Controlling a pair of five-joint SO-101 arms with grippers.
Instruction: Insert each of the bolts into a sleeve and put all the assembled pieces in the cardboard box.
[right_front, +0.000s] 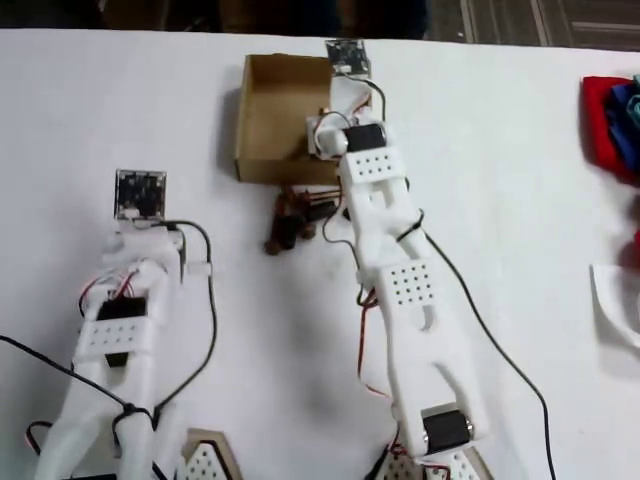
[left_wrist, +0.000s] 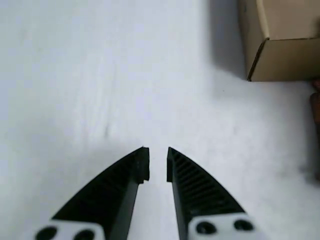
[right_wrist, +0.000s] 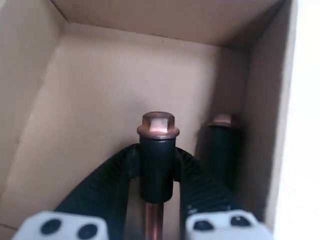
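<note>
Sleeve (right_wrist: 156, 175) with its bolt (right_wrist: 158, 125) sits pinched by the right gripper (right_wrist: 156, 154) inside the cardboard box (right_wrist: 90, 85), likely for release; left gripper (left_wrist: 157, 164) hangs slightly spread, empty

In the high view, the right arm (right_front: 420, 300) lay over 1 side of the cardboard box (right_front: 272, 115) and hid it. The small brown pile (right_front: 295, 220) beside the box was too blurry to count. A red cloth (right_front: 608, 115) and a white thing (right_front: 620, 310) were cut off by the right edge.

In the left wrist view, the box (left_wrist: 280, 55) was cut off, and a dark brown bit (left_wrist: 316, 107) at the edge was too small to name.

In the right wrist view, the right gripper (right_wrist: 156, 154) held a black sleeve (right_wrist: 156, 170) with a bolt (right_wrist: 158, 125) in it, and the bolt's copper stem ran off the picture. 1 more piece (right_wrist: 223, 145) stood in the dim corner, partly behind a finger (right_wrist: 200, 190).
</note>
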